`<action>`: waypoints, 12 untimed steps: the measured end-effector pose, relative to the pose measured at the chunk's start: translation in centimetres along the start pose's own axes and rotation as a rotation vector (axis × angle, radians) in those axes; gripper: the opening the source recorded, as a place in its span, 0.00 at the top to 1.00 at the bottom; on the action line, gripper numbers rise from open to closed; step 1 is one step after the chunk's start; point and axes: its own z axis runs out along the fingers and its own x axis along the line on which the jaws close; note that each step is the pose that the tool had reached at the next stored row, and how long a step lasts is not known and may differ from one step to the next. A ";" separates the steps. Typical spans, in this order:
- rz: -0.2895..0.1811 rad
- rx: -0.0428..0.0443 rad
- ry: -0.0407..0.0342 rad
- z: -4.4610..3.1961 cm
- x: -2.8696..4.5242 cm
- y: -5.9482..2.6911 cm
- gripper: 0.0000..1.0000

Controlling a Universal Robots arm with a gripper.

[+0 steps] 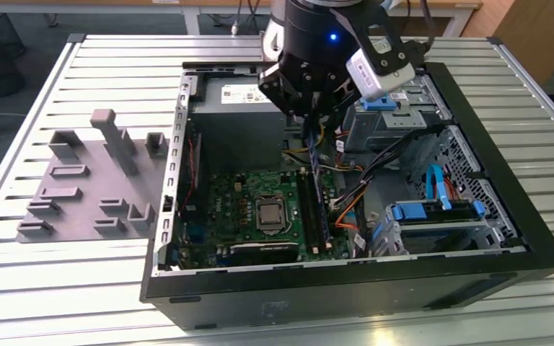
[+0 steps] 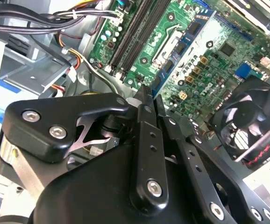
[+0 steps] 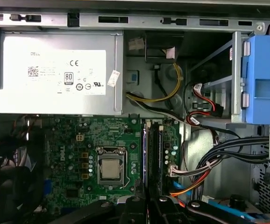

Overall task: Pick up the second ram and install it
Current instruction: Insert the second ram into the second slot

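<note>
We see the gripper (image 1: 311,119) hanging inside the open computer case (image 1: 508,238), over the motherboard (image 1: 248,209), its fingers (image 2: 146,100) pinched shut on the second ram (image 1: 317,180), a thin stick held edge-down over the memory slots (image 3: 153,154). In both wrist views the linkage hides most of the stick. Cables (image 1: 354,194) crowd the slots on the drive-bay side.

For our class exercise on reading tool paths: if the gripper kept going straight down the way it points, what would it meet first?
Probably the memory slots on the motherboard. The gripper hangs over their far end with a dark stick reaching down from it, though depth is hard to judge.
</note>
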 end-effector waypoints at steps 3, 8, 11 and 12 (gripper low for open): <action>0.000 -0.0001 0.0001 0.44 -0.07 0.01 0.86; -0.009 -0.0041 0.0001 1.20 -0.17 0.01 0.86; -0.014 -0.0042 0.0000 1.74 -0.17 0.02 0.86; -0.014 -0.0042 0.0001 1.92 -0.17 0.02 0.86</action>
